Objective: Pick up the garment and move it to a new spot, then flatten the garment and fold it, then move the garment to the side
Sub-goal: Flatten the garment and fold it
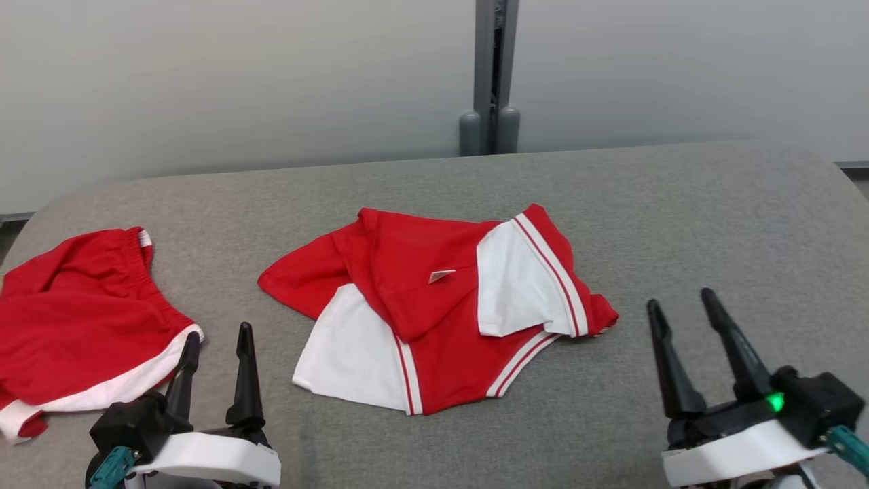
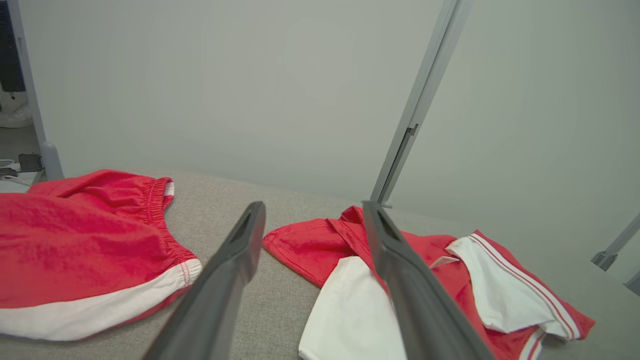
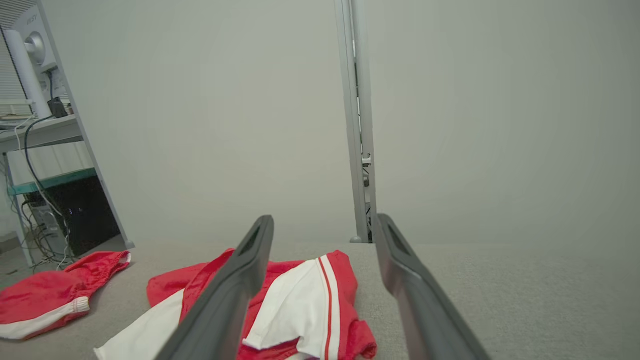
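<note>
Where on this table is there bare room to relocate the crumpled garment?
Widest bare patch: right of the crumpled garment, out to the right edge of the table, beyond the right gripper. A bare strip runs along the far edge. Left is crowded: red shorts, left gripper, only a narrow gap.

The left end effector [image 1: 218,334] sits at seven o'clock in the head view. Its two dark fingers are spread apart, point toward twelve and hold nothing. The right end effector [image 1: 680,299] sits at five o'clock, fingers likewise parted, leaning slightly toward eleven, empty.
</note>
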Robot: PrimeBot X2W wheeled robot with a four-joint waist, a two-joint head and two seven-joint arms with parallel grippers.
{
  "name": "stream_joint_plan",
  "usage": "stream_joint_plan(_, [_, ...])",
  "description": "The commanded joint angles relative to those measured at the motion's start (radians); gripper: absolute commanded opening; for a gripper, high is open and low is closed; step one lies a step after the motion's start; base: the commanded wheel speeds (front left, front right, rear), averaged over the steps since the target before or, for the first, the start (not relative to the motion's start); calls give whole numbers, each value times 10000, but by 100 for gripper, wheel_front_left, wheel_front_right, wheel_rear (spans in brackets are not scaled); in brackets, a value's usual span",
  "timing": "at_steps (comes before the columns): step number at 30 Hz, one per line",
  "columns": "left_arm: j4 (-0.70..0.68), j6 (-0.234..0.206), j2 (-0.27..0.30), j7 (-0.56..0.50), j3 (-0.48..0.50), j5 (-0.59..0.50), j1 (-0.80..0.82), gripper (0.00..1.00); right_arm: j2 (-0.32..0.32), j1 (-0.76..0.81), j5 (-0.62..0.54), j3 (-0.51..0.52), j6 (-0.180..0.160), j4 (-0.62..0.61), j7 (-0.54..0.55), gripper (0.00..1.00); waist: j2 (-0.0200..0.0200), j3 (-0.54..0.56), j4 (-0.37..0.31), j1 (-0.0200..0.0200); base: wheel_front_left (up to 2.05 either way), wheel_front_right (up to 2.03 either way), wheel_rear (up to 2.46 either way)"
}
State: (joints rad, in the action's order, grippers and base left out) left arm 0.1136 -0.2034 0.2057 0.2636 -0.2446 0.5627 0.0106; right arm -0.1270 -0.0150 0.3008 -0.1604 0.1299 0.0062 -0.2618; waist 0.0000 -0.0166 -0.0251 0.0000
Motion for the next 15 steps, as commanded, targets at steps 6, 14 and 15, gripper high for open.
stream_joint_plan(6, [99, 108, -78, 15, -55, -90, 283, 100, -381, -1000, 124, -1540, 15, 1401, 366, 100, 0, -76, 838, 0, 0, 0, 0])
stream_joint_plan(14, [267, 230, -162, -2, -166, -22, 487, 100, -615, -2519, 751, -3956, 9, 2861, 1495, 100, 0, -239, 1962, 0, 0, 0, 0])
stream_joint_plan(15, [286, 256, -179, -3, -188, -14, 527, 100, -633, -2735, 840, -4270, 9, 3015, 1603, 100, 0, -289, 2086, 0, 0, 0, 0])
